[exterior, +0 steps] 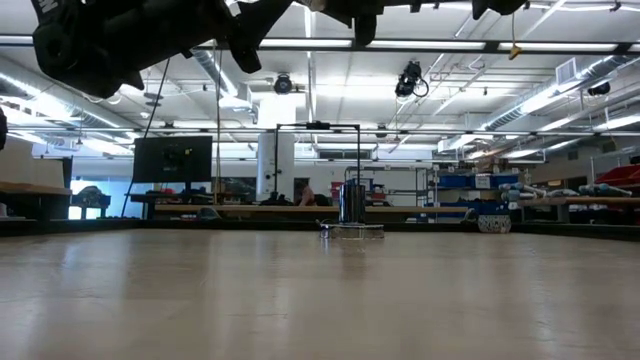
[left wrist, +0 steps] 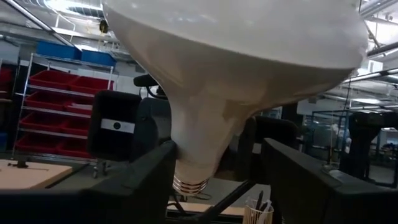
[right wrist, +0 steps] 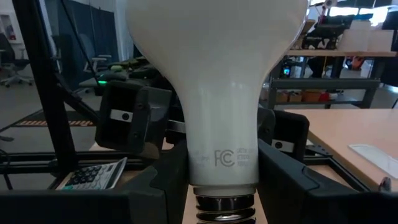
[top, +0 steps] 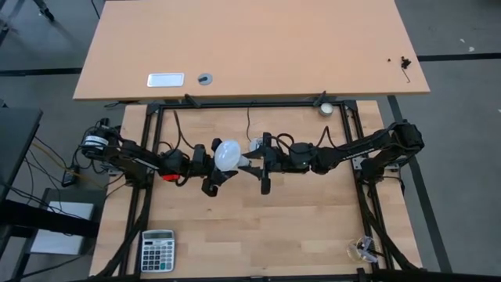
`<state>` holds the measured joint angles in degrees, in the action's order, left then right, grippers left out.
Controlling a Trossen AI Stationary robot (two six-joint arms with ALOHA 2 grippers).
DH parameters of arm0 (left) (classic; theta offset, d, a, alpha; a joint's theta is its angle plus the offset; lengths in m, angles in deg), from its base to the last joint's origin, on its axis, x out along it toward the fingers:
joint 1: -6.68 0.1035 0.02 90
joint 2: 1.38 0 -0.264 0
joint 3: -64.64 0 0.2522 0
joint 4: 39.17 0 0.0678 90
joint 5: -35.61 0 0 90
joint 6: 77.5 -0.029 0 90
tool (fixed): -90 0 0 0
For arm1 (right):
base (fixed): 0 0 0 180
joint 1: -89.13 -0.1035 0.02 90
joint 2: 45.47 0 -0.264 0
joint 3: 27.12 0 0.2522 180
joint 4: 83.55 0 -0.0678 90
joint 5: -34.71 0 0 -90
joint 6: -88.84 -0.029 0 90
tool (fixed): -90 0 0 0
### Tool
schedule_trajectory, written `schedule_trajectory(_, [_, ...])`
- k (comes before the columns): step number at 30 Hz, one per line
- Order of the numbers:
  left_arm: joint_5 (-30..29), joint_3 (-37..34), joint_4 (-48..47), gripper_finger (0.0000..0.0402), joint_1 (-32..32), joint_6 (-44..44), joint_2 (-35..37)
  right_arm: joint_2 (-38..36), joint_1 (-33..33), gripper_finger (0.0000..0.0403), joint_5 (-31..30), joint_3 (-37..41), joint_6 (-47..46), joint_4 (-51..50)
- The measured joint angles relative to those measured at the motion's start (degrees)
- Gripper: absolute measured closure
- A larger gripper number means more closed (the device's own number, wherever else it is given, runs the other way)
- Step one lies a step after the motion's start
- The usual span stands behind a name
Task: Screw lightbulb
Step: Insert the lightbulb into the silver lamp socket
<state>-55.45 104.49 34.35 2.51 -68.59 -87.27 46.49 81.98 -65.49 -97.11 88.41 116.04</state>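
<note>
The white frosted lightbulb (top: 228, 154) hangs in the air above the middle of the table, its dome toward the left arm and its silvery screw base (right wrist: 225, 205) toward the right arm. My right gripper (top: 254, 164) comes from the table's right and is shut on the bulb. My left gripper (top: 218, 168) comes from the left and is open. Its fingers (left wrist: 140, 183) stand on either side of the bulb's neck (left wrist: 199, 130), with a clear gap on one side. The low view shows only the arms' undersides (exterior: 120, 40) at the top. My right gripper pinches the bulb's narrow neck (right wrist: 186, 165) between its two fingers, just above the screw base. The fingers come level from the table's right and lie along the bulb. The bulb is lifted clear of the table, dome pointing away from the gripper. My left gripper: one finger (left wrist: 163, 163) lies close beside the neck; whether it touches I cannot tell.
A silver metal socket (exterior: 350, 208) stands at the table's far side, also in the high view (top: 326, 109). A calculator (top: 157, 250) lies near the front left, a small clear thing (top: 362, 249) at the front right. A black frame (top: 358, 149) borders the table.
</note>
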Motion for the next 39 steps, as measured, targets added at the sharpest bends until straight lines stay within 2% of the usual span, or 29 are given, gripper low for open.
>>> schedule_trajectory(7, [-2.5,-0.3,0.0,0.0151,0.0,-5.6,0.0,0.0,-0.1,0.0236,-0.2,0.0,0.0,0.1])
schedule_trajectory(17, [-4.8,-1.4,-0.1,0.0151,0.0,-5.7,0.0,0.3,-0.1,0.0236,-0.8,0.1,-0.1,-0.3])
schedule_trajectory(23, [-3.5,-1.7,0.4,0.0153,0.0,-5.6,0.0,0.4,-0.2,0.0236,-0.6,0.1,-0.1,-0.3])
schedule_trajectory(34, [-1.8,-1.5,-0.1,0.0221,0.3,-3.1,3.5,0.4,-0.4,0.0236,0.9,0.0,-0.7,-0.8])
schedule_trajectory(39, [-0.8,0.2,-5.5,0.0216,0.3,-2.5,4.3,0.5,-0.5,0.0236,1.1,0.3,-1.0,-2.1])
